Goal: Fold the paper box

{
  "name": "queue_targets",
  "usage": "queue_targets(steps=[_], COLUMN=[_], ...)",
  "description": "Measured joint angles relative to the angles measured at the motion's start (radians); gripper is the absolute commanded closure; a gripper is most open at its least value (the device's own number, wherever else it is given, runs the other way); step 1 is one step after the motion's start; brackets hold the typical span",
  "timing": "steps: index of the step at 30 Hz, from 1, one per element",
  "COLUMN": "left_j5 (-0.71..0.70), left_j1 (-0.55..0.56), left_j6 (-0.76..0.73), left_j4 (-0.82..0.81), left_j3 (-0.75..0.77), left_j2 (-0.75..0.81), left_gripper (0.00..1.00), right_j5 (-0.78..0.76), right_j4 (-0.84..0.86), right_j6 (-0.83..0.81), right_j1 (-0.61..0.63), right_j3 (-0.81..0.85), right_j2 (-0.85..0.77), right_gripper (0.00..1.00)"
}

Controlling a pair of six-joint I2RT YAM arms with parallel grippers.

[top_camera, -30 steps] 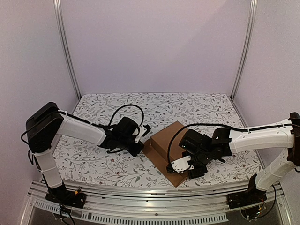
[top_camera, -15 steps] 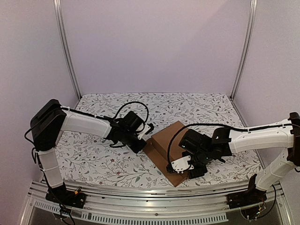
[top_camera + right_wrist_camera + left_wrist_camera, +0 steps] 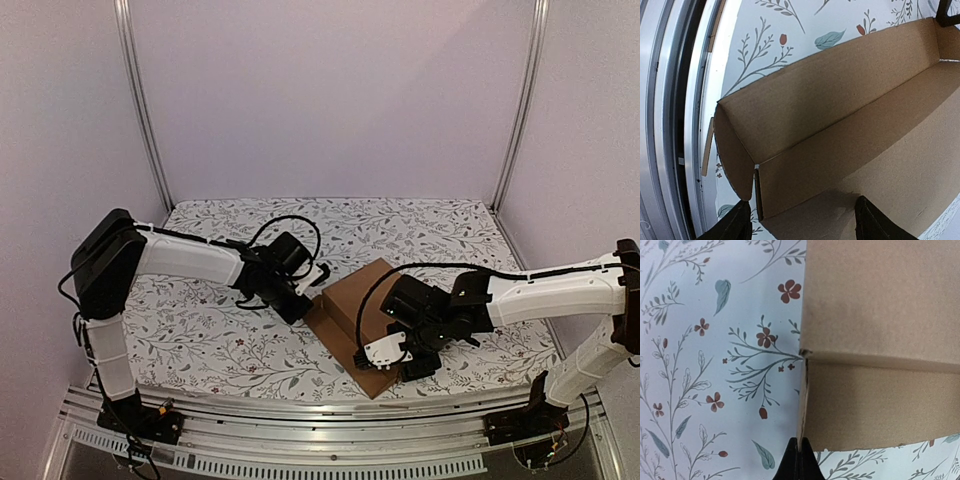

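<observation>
Paper box (image 3: 352, 312) lies near, right of centre on tabletop (image 3: 220, 330), near wall raised. Left tool (image 3: 799, 462) pinched shut, tips at box's left edge. Right tool (image 3: 800, 225) part open over box's near end. Judgement: right waits open, left nudges side flap slowly

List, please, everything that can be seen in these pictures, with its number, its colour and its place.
paper box: one, plain brown, on the cloth between the two grippers, walls partly raised
cloth: one, white with grey-green leaves and red flowers, covering the table
frame posts: two, silver, upright at the back corners
rail: one, silver, along the near edge
left arm: one, white and black, reaching in from the left
right arm: one, white and black, reaching in from the right
left gripper: one, black, shut, at the box's left side
right gripper: one, black, open, over the box's near end
</observation>
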State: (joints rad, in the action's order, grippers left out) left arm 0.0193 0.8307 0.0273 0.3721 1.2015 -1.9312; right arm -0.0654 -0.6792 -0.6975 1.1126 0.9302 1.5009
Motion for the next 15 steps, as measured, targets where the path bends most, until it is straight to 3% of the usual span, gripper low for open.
queue_targets(steps=[15], left_j5=[0.013], left_j1=[-0.011], left_j6=[0.006], left_j4=[0.01], left_j3=[0.018], left_j2=[-0.007], left_gripper=[1.0], right_j5=[0.008], right_j4=[0.0], right_j6=[-0.003], right_j1=[0.0], right_j3=[0.007], right_j2=[0.008], right_gripper=[0.3])
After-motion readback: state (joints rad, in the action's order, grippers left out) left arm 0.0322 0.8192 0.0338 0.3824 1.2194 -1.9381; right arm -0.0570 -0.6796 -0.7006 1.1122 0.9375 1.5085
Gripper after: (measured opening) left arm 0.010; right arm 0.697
